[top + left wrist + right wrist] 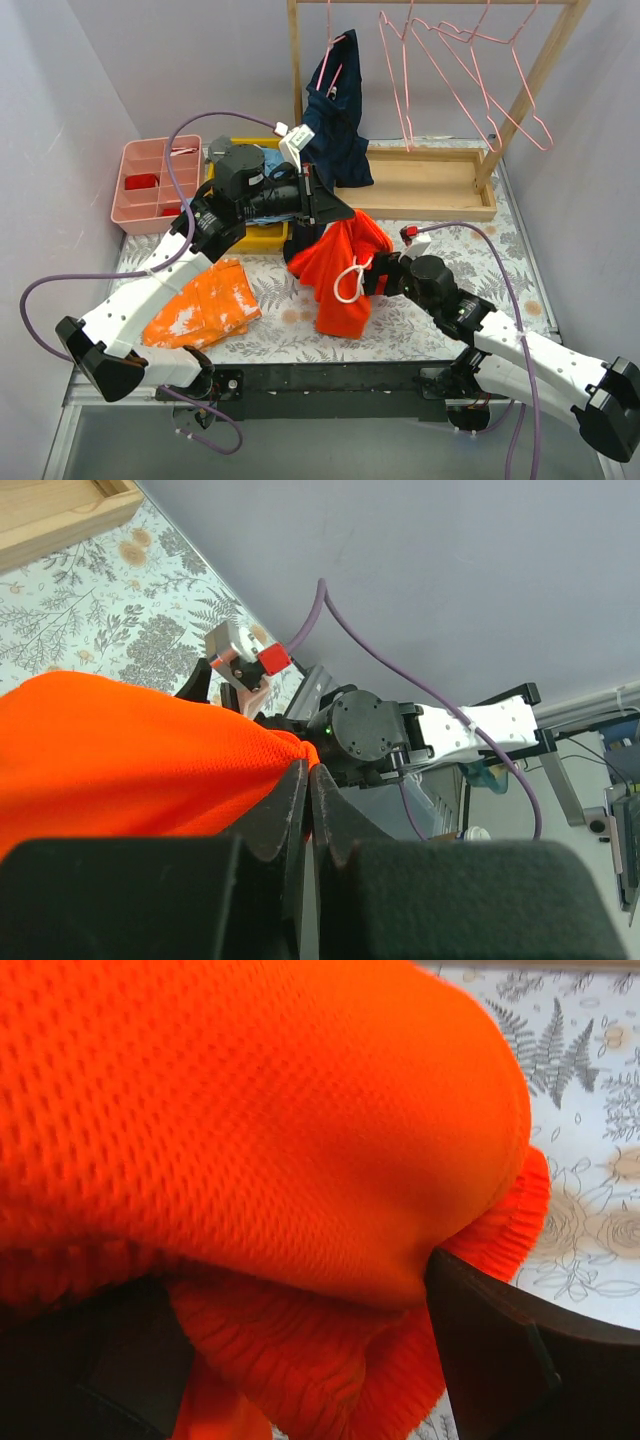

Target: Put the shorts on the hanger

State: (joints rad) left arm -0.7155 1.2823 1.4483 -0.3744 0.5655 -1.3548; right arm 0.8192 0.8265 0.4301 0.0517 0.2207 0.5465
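Two arms reach in from the near edge of the desk (290, 325), and both meet at the one pair of shorts (335, 285). Just beyond the left arm's base, one lighter orange garment with white splotches (200, 305) lies crumpled flat on the floral cover.

The shorts are plain, bright red-orange mesh with a ribbed waistband and a white drawstring (350, 282) looped at the front. They hang bunched above the middle of the desk, and their lower end reaches down to the cover.

The left fingers (285, 810) are pressed together, pinching a fold at the top of the fabric. The right fingers (500, 1350) stand wide apart with the waistband packed between them, but I cannot tell whether they squeeze it.

Under the left wrist sits one yellow bin (262, 238). To its left is one pink compartment tray (150, 200) with small red pieces in its cells.

At the far side stands one wooden rack (540, 70) on its shallow base tray (420, 185). One dark navy garment (335, 130) hangs from its rail on a pink hanger. Further right, at least three empty pink wire hangers (398, 85) hang tilted. Their wires cross, so an exact count is unsure. The rack's base tray lies between the shorts and those hangers.
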